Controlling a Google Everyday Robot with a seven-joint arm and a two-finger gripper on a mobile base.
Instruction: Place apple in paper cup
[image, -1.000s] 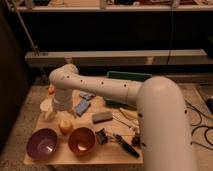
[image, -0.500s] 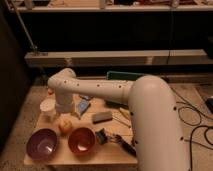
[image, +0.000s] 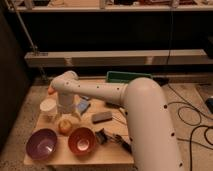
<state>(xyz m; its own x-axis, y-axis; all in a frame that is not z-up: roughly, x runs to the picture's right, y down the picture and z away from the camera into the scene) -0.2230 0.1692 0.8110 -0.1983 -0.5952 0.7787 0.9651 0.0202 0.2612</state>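
Hovering gripper (image: 66, 111) close above apple (image: 65, 126); paper cup (image: 48, 107) just beside gripper; grip state: open, empty.

The end effector (image: 67, 114) hangs above apple (image: 65, 126), just beside paper cup (image: 48, 107).

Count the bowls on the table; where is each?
2. The purple bowl is at the table's front left; the orange bowl is beside it on the right, with the apple behind them. The gripper hangs over the apple, beside the paper cup. The arm may hide more.
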